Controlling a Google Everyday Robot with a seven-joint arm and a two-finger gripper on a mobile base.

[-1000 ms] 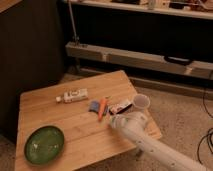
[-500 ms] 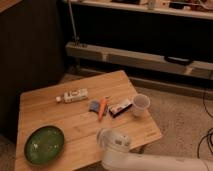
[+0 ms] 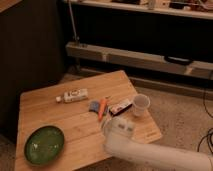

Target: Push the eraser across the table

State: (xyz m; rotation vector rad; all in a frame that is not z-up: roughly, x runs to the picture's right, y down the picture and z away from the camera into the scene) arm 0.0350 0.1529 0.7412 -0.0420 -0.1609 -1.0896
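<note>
One dark, white-marked eraser (image 3: pixel 120 106) flat on table (image 3: pixel 45 107); jaws near.

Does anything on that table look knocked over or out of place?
Only the small white bottle lies on its side, toward the table's far edge. The white cup stands upright beside the eraser; nothing looks spilled. The gripper is just on the near side of the eraser.

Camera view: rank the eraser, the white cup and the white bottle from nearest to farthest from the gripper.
The gripper is at the end of the white arm, over the near right part of the table.
1. eraser: just beyond the gripper, nearest.
2. white cup: beyond it to the right, by the table's right edge.
3. white bottle: far left, lying flat, farthest.
</note>
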